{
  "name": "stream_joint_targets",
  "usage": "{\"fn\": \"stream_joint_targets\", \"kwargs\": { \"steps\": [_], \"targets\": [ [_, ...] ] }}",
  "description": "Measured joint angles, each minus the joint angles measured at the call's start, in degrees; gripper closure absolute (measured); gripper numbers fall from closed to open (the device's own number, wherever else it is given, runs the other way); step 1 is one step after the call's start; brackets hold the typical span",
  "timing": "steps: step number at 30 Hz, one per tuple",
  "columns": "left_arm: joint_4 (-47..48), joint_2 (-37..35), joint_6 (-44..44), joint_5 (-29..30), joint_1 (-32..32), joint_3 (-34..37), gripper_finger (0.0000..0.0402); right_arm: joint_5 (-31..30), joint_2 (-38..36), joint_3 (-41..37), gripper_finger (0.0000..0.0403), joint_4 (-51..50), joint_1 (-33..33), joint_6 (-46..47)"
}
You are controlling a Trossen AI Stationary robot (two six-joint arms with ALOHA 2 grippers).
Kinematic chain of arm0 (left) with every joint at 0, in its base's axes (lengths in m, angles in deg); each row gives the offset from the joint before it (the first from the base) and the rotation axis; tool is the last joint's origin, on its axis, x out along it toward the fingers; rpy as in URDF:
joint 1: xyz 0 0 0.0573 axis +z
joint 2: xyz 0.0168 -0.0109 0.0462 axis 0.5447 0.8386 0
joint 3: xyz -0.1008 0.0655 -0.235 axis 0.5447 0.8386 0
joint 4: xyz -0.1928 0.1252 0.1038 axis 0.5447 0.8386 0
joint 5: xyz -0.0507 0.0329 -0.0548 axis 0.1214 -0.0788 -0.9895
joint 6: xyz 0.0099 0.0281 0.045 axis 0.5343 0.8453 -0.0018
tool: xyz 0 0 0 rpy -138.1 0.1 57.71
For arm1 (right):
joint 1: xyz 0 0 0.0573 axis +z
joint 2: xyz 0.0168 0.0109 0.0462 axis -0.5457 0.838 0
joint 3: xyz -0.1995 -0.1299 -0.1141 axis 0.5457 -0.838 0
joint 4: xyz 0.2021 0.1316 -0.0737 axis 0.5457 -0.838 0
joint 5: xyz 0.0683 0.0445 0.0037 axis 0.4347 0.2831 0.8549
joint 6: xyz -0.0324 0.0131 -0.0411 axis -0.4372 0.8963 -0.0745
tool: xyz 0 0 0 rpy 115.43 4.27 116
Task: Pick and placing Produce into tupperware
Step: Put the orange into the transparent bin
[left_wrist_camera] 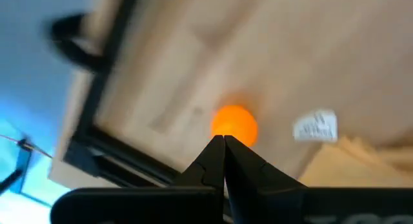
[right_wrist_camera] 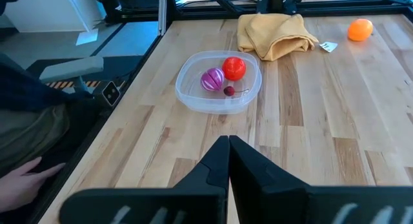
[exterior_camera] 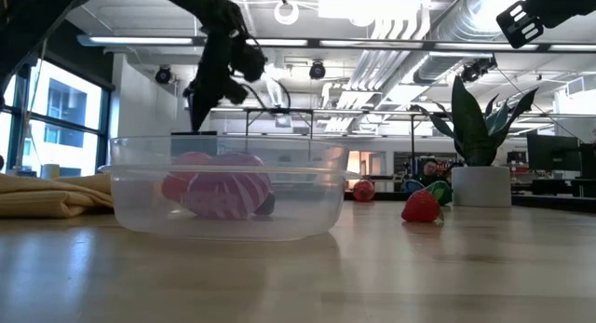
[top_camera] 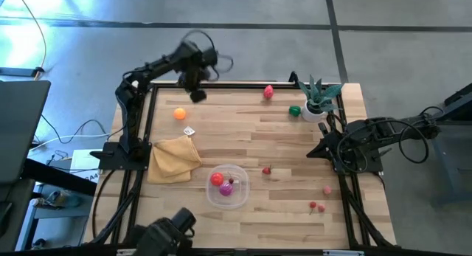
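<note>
The clear tupperware (top_camera: 227, 187) (right_wrist_camera: 218, 88) (exterior_camera: 223, 188) sits near the table's near edge. It holds a red fruit (right_wrist_camera: 234, 67), a magenta-purple one (right_wrist_camera: 212, 79) and a small dark cherry (right_wrist_camera: 229, 90). An orange fruit (top_camera: 179, 113) (left_wrist_camera: 235, 124) lies on the wood toward the far left. My left gripper (left_wrist_camera: 224, 140) (top_camera: 198, 94) is shut and hovers above the table by the far edge, just short of the orange. My right gripper (right_wrist_camera: 228, 141) is shut and waits at the right edge. Loose on the table are red (top_camera: 268, 91), green (top_camera: 295, 111), small red (top_camera: 267, 170), pink (top_camera: 327, 189) and cherry (top_camera: 316, 206) pieces.
A mustard-yellow cloth (top_camera: 173, 158) lies bunched left of the tupperware, with a small white tag (top_camera: 189, 130) beside it. A potted plant (top_camera: 318, 97) stands at the far right corner. Black frame rails (top_camera: 147, 123) border the table. A person's hand (right_wrist_camera: 22, 179) shows beyond the table's edge.
</note>
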Motion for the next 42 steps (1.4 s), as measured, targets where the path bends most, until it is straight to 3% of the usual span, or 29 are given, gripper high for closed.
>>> {"fn": "stream_joint_targets", "kwargs": {
  "steps": [13,19,23,31,35,38,42],
  "targets": [
    [-0.54,-13.67,-4.09,0.47,-3.12,21.85,0.0401,0.00,0.01,-0.01,0.0402,-0.01,0.00,0.00],
    [-6.66,-20.69,1.45,0.18,-3.08,28.47,0.0401,0.00,0.02,-0.01,0.0402,-0.02,0.00,0.00],
    [-7.78,-21.65,9.96,0.69,-3.10,29.89,0.0401,0.00,0.00,-0.02,0.0402,-0.02,0.00,0.00],
    [-15.25,-21.65,15.84,-1.73,-3.06,29.93,0.0401,0.00,0.00,0.00,0.0402,-0.02,0.00,0.00],
    [-17.72,-21.65,18.65,-6.19,-3.01,29.93,0.0398,0.00,0.00,-0.01,0.0402,-0.01,0.00,0.00],
    [-17.84,-21.65,18.94,-7.53,-3.08,29.93,0.0377,0.00,0.02,-0.02,0.0402,-0.01,0.00,0.00],
    [-18.12,-21.65,18.54,-2.20,-3.08,29.93,0.0322,0.00,0.02,-0.01,0.0402,-0.01,0.00,0.00]
  ]
}}
